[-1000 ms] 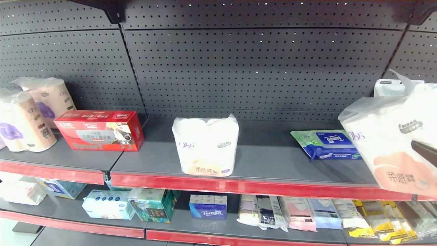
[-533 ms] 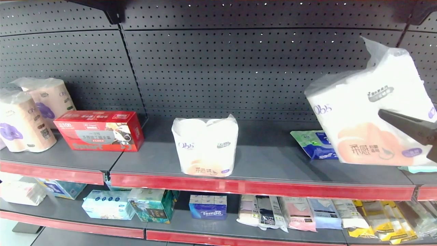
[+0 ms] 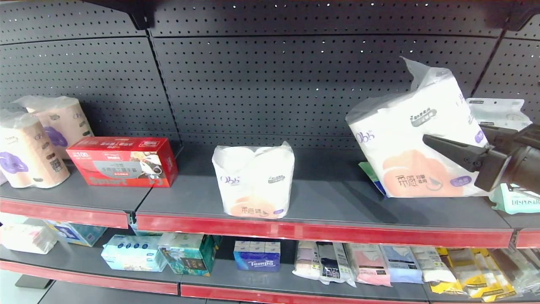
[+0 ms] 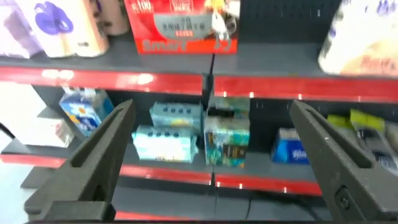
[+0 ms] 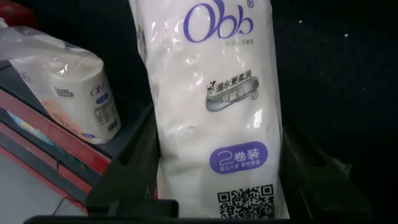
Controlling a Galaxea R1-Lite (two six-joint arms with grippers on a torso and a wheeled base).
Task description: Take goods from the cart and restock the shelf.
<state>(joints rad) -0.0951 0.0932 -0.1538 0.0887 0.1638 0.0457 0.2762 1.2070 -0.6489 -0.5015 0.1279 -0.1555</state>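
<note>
Plastic-wrapped tissue pack [image 3: 411,139] is pinched between the right gripper's [image 5: 214,143] jaws and tilted just above the shelf's [image 3: 329,192] right end, presumably for setting down near the matching pack [image 3: 254,181]. Left gripper [image 4: 211,104] is held low, jaws spread around nothing.

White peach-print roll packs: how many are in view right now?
2. The standing pack sits at the middle of the shelf, near its front edge. The held pack is tilted in the right claw at the shelf's right part. Others may be hidden behind it.
</note>
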